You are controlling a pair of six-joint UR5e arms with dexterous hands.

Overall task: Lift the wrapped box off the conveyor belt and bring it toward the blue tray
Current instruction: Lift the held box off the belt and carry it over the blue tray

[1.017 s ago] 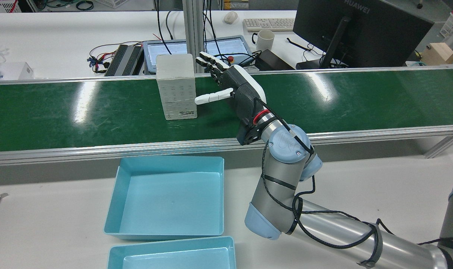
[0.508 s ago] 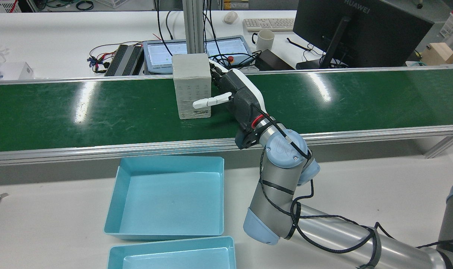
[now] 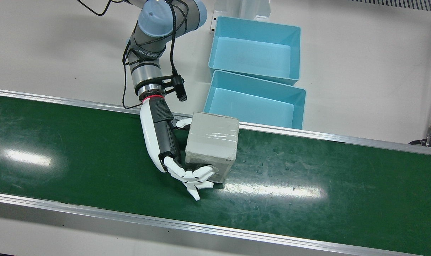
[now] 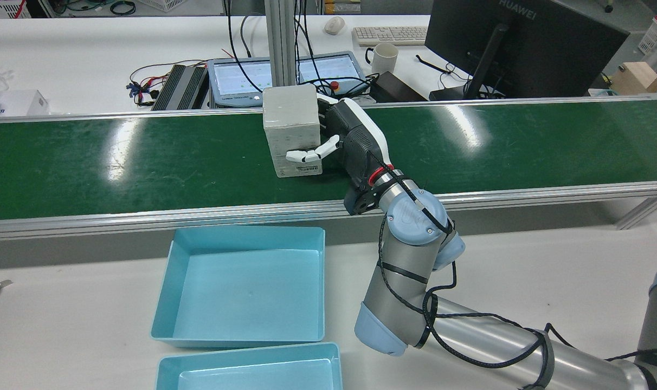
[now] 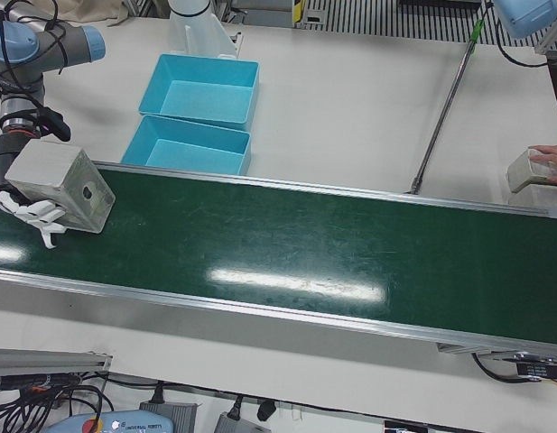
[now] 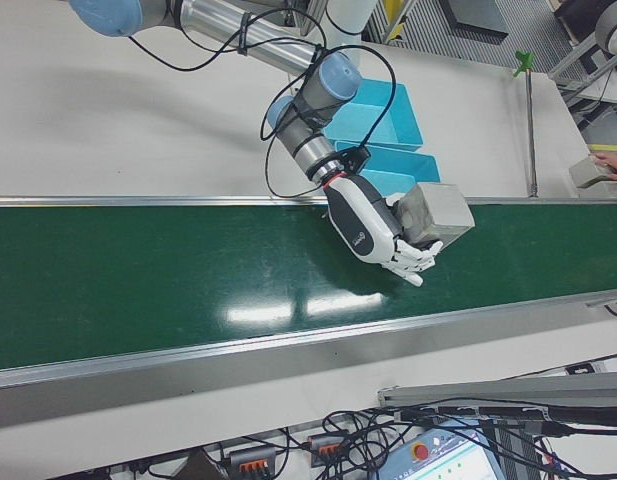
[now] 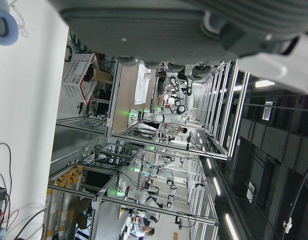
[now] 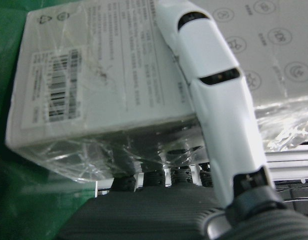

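The wrapped box [image 3: 212, 142], grey-white under clear film, stands on the green conveyor belt [image 3: 308, 170]. My right hand [image 3: 162, 142] is still closing on it: the fingers [image 3: 197, 177] are spread by its far face and the thumb [image 4: 307, 155] presses its near face. The box also shows in the rear view [image 4: 291, 116], the left-front view [image 5: 57, 180] and the right-front view [image 6: 438, 212]. The right hand view shows the thumb [image 8: 208, 100] across the labelled face of the box [image 8: 104, 75]. The blue tray [image 4: 242, 287] lies beside the belt. Of my left hand, only a blurred grey underside [image 7: 168, 20] shows.
A second blue tray [image 4: 252, 374] sits behind the first, nearer the robot. The belt's aluminium rails [image 4: 144, 216] run along both sides. A monitor [image 4: 523, 43], a mug [image 4: 384, 57] and cables lie on the desk beyond the belt. A person's hand [image 5: 544, 162] rests at the right.
The box has travelled right along the belt into my right hand. The fingers went behind it and the thumb curled onto its near face.
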